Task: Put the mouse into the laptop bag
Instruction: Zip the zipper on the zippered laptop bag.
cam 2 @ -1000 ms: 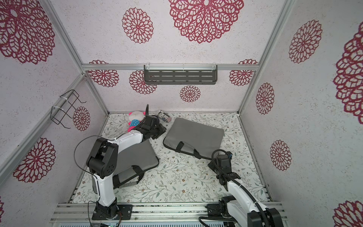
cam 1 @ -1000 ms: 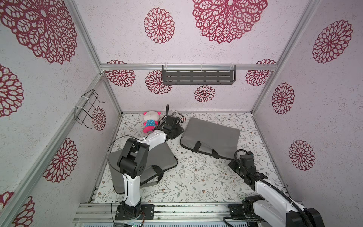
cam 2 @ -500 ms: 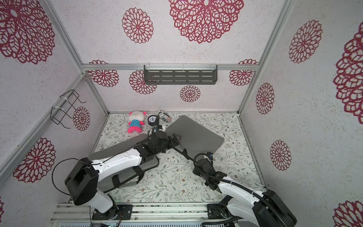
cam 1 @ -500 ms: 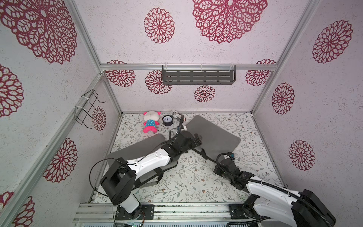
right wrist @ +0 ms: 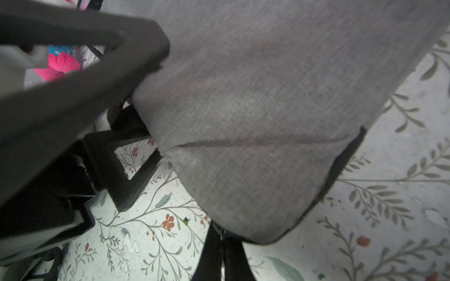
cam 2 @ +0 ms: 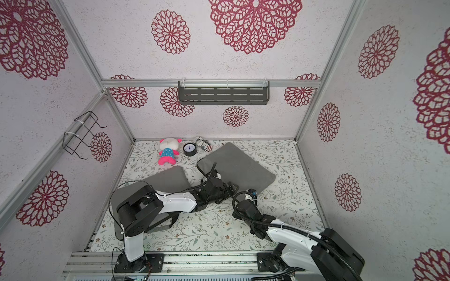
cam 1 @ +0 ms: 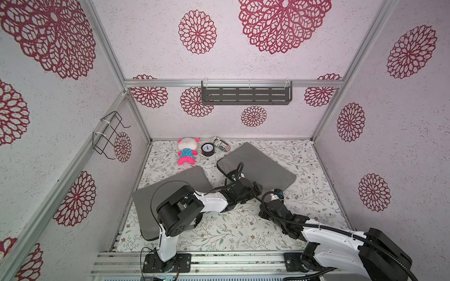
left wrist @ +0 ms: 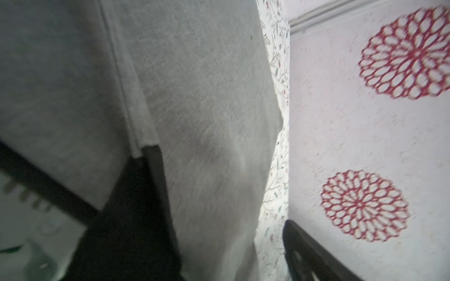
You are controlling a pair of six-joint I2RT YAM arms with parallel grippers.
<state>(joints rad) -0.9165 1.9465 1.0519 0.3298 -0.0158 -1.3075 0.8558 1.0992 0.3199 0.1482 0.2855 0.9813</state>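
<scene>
The grey laptop bag [cam 1: 263,163] [cam 2: 241,163] lies right of centre on the floral mat. My left gripper [cam 1: 255,188] [cam 2: 230,188] is at its near left edge. In the left wrist view its jaws stand wide apart with the bag's grey fabric [left wrist: 207,97] between them, so the left gripper [left wrist: 219,206] is open. My right gripper [cam 1: 276,193] [cam 2: 250,192] sits at the bag's near corner. In the right wrist view the right gripper [right wrist: 222,243] is shut on the small zipper pull [right wrist: 220,233] under the bag [right wrist: 267,97]. The mouse is by the back wall, beside the round clock.
A second grey bag [cam 1: 185,177] lies at the left, partly under my left arm. A pink plush toy [cam 1: 186,150], a round black clock [cam 1: 207,149] and the mouse stand along the back wall. A slotted shelf [cam 1: 246,95] and a wire rack [cam 1: 109,136] hang on the walls.
My left arm swung from the back by the plush to the bag's near edge. The right gripper moved left with the bag's corner. The bag turned and shifted.
</scene>
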